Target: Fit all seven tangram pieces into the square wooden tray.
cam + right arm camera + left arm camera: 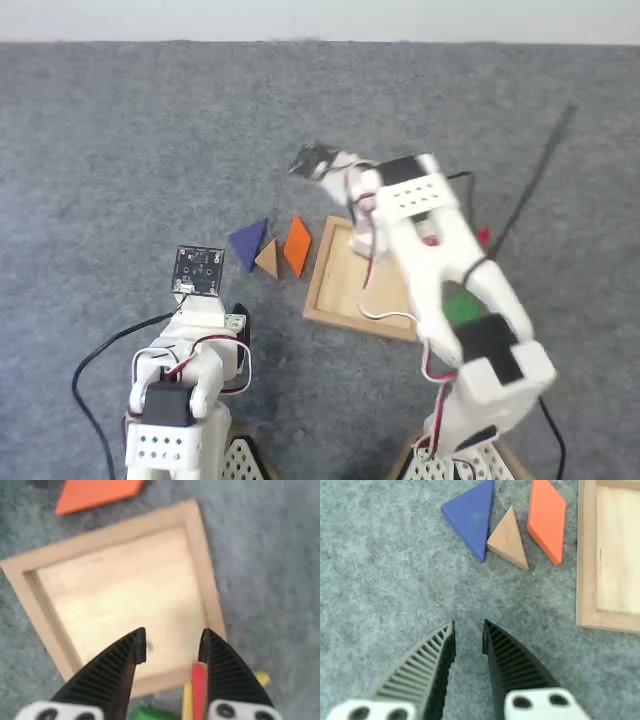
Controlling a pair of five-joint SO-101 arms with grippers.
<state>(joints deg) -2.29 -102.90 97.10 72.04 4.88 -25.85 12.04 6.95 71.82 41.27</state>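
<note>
Tray (200, 555) sat empty on the grey surface. My right claw (172, 642) hung open over it, holding nothing. My left claw (468, 630) was slightly parted and empty, near the blue triangle (472, 515), tan triangle (509, 540) and orange parallelogram (546, 517) beside the tray. Risk: red piece (198, 685) and yellow piece (187, 700) lay close together by the rim, so grabbing one could drag the other or shove the tray.

Soft, even light falls from above on the grey felt-like table cover (140, 130), bright but not harsh. Shadows are weak. A thin dark rim edges the blue triangular piece (470, 515) and the orange parallelogram piece (546, 517), and a faint band lies along the inner walls of the square wooden tray (115, 534). The right arm's white plastic shell (430, 215) looks bright and matte.
</note>
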